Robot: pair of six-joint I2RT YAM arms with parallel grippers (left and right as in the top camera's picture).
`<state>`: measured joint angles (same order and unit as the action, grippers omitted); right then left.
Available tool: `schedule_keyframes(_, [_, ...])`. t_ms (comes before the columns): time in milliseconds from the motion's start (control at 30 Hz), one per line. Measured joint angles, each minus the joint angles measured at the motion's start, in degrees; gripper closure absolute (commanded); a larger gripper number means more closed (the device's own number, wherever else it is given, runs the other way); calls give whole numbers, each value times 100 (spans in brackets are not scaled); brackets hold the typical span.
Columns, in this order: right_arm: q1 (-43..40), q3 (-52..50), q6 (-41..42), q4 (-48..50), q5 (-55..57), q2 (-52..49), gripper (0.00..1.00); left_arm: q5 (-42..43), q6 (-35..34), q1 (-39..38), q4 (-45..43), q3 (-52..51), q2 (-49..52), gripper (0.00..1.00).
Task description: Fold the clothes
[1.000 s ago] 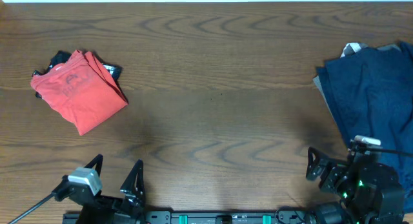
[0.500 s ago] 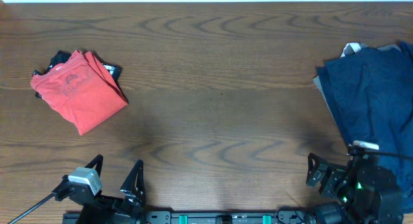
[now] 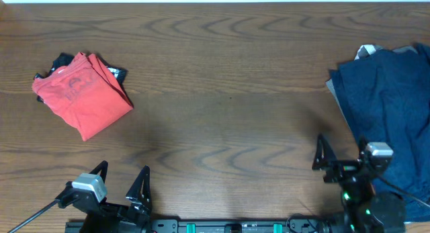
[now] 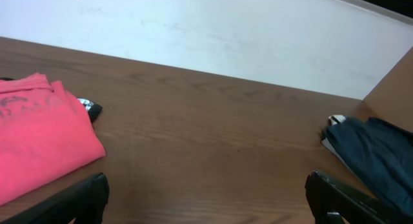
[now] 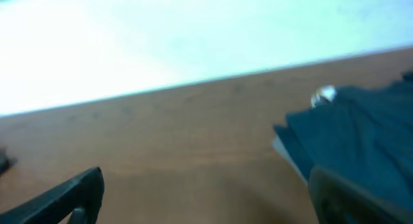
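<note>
A folded coral-red T-shirt [image 3: 84,99] lies at the left of the table on top of a black garment [image 3: 62,60] whose edges peek out; it also shows in the left wrist view [image 4: 39,137]. A pile of dark navy clothes [image 3: 390,105] lies at the right edge, also seen in the left wrist view [image 4: 377,156] and the right wrist view [image 5: 352,130]. My left gripper [image 3: 121,181] is open and empty at the front left. My right gripper [image 3: 339,159] is open and empty at the front right, beside the navy pile.
The wooden table [image 3: 228,92] spans the view, with a pale wall [image 4: 213,30] behind its far edge. A light grey garment edge [image 3: 366,52] shows under the navy pile. The arm bases sit along the front edge.
My right arm has turned and shifted, so its gripper now points up the table slightly further left. The left arm and the clothes have not moved.
</note>
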<state>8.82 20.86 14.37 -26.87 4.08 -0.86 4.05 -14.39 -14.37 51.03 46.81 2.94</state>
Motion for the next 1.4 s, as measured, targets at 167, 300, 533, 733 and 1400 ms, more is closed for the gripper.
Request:
schedule_keyframes(167, [-2,-1084,-315,1902,-116,15,1,0,0,0,2,-9,0,2])
schedule_keyframes(300, [-2,-1875,-511,2649,-223,24,1,-2,0,0,2,-11,0,2])
schedule_keyframes(533, [-2,-2048,-623,2288,-363,2,1,-2,0,0,7,-17,2,2])
schedule_keyframes(733, [-2,-2050,-636,2288,-372,2,1,-2,0,0,9,-17,2,2])
schedule_keyframes(1400, [-2,-2050,-638,2288,-374,2,1,-2,0,0,9,-17,2,2])
